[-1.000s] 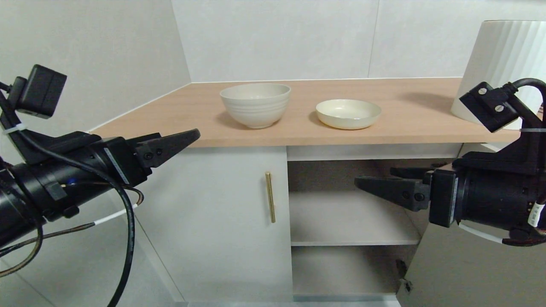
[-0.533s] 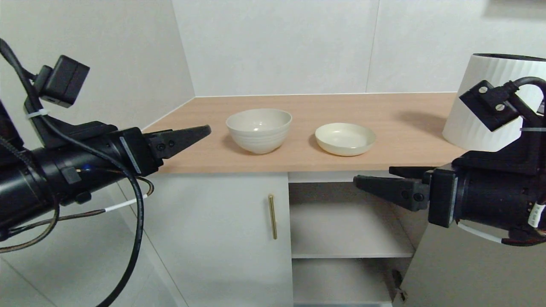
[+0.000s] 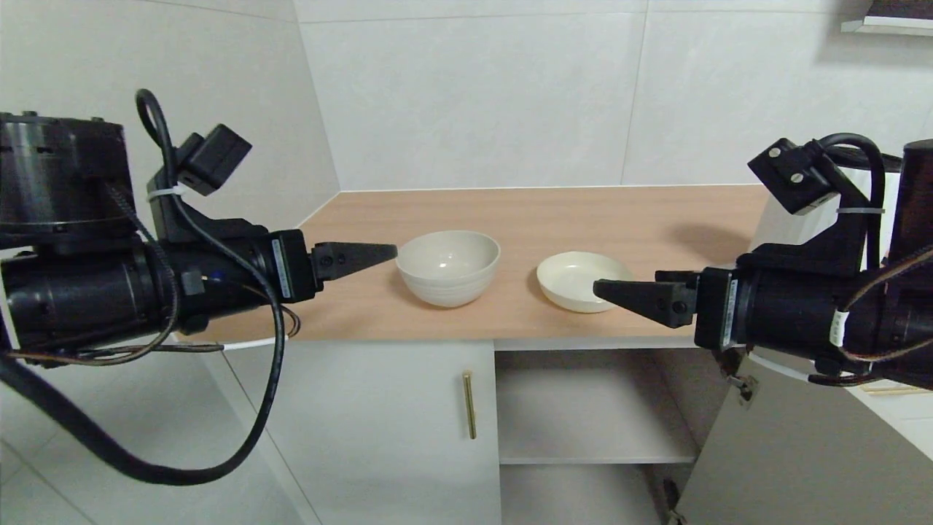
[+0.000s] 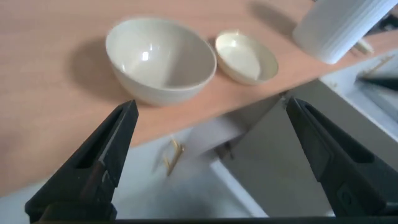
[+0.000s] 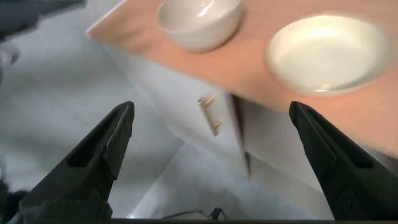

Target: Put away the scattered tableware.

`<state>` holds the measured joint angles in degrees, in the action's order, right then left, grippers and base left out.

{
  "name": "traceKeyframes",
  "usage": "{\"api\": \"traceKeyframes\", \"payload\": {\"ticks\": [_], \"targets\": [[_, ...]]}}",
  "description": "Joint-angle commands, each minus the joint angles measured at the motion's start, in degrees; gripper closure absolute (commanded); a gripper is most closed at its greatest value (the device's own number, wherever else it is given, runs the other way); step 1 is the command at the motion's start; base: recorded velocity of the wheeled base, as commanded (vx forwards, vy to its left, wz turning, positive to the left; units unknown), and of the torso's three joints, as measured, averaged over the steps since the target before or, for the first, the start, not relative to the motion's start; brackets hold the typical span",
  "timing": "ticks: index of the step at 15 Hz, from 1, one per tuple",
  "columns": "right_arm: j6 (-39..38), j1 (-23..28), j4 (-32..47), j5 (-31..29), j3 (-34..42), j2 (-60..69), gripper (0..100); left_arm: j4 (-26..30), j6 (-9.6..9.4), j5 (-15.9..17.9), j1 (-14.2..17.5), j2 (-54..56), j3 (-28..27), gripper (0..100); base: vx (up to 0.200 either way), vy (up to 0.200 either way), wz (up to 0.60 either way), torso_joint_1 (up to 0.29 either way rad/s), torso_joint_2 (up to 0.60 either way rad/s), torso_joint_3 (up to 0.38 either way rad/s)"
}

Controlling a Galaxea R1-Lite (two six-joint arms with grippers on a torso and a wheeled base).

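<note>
Head view: the bowl [image 3: 447,267] and the shallow dish [image 3: 579,281] sit side by side, apart, near the front edge of the countertop [image 3: 525,215]. My left gripper [image 3: 390,253] hangs just left of the bowl, and my right gripper [image 3: 599,290] is at the front edge before the dish. Left wrist view: my jaws stand wide apart, holding nothing, with the bowl beyond them. Right wrist view: my jaws are also spread and empty, with the dish and the cabinet handle [image 5: 210,115] beyond

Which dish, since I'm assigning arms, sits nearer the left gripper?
The deep ribbed bowl: it sits just ahead of the left gripper, while the shallow plate lies by the right gripper.
</note>
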<state>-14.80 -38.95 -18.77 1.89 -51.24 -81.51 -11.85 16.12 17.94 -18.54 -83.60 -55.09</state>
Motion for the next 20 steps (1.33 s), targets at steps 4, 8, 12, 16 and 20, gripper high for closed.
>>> {"api": "traceKeyframes", "payload": {"ticks": [4, 8, 12, 16, 20], "targets": [[-0.41, 4.67, 3.92, -4.35, -6.42, -6.21, 0, 3.5, 13.94, -5.55, 0.0, -7.36, -7.93, 0, 0.0, 0.0, 0.0, 0.021, -0.05, -0.033], [-3.48, 6.17, 7.35, -10.94, -10.99, -9.72, 0, 7.72, 17.46, -14.69, -1.5, -15.36, -12.85, 0, 0.0, 0.0, 0.0, 0.0, 0.0, 0.0], [-3.57, 6.96, 7.17, -10.94, -10.99, -9.99, 0, 7.28, 19.57, -14.43, -2.38, -18.53, -13.73, 0, 0.0, 0.0, 0.0, 0.0, 0.0, 0.0], [-3.57, 6.96, 7.08, -11.03, -10.9, -10.6, 0, 5.96, 22.73, -14.52, -2.38, -21.78, -15.57, 0, 0.0, 0.0, 0.0, 0.0, 0.0, 0.0], [-3.57, 6.96, 7.08, -10.94, -10.9, -10.69, 0, 3.41, 22.73, -14.52, -2.38, -24.5, -15.57, 0, 0.0, 0.0, 0.0, 0.0, 0.0, 0.0]]}}
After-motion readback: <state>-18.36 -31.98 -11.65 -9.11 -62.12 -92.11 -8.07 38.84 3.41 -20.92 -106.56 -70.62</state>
